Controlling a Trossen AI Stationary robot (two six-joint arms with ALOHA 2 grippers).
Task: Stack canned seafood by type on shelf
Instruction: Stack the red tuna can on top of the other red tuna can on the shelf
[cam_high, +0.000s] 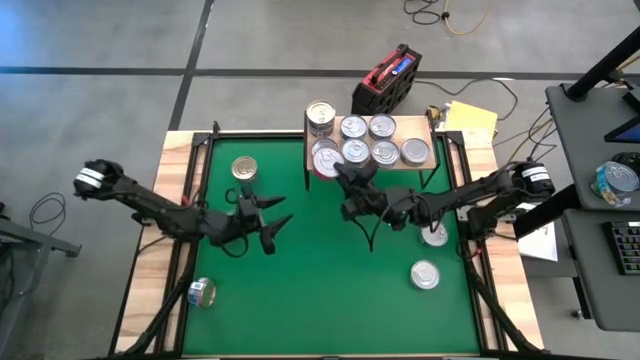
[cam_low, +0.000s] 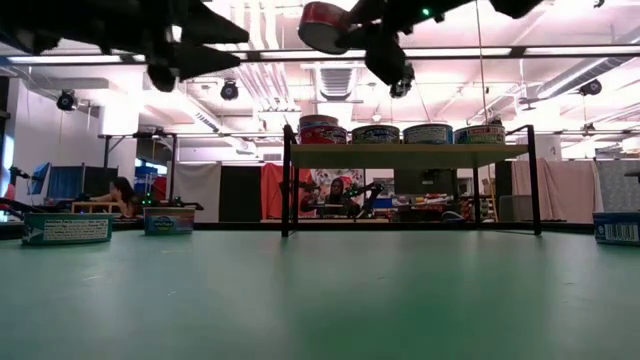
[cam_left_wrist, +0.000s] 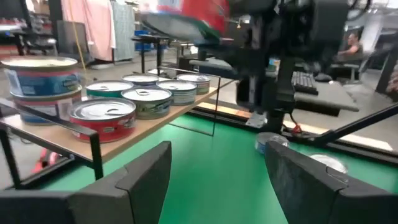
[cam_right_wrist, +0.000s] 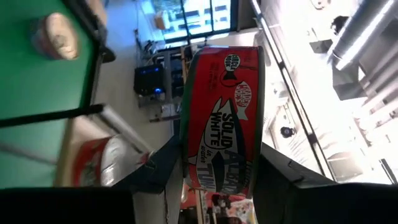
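The shelf (cam_high: 415, 124), a light-wood board on thin black legs, stands at the far edge of the green mat and bears several silver-topped tins (cam_high: 386, 153), one stack (cam_high: 320, 118) and a red tin (cam_left_wrist: 102, 118) at its near left corner. My right gripper (cam_high: 338, 170) is shut on another red tin (cam_low: 325, 25), lifted above that corner. My left gripper (cam_high: 280, 212) hangs open over the mat's left half, level and pointing right across the mat, with nothing between its fingers (cam_left_wrist: 146, 177). My right gripper pinches the red tin between its two fingers, one on each flat end (cam_right_wrist: 186, 155), with the red label wall facing the wrist. The fingers reach in about level from the table's right side. The tin hangs clear above the shelf, slightly tilted.
Loose tins stand on the mat: a gold-topped one (cam_high: 244, 168) at the far left, a blue-labelled one (cam_high: 202, 293) near the left border, and two silver ones (cam_high: 425, 274) (cam_high: 434, 235) at the right. A red-black case (cam_high: 385, 85) lies behind the shelf.
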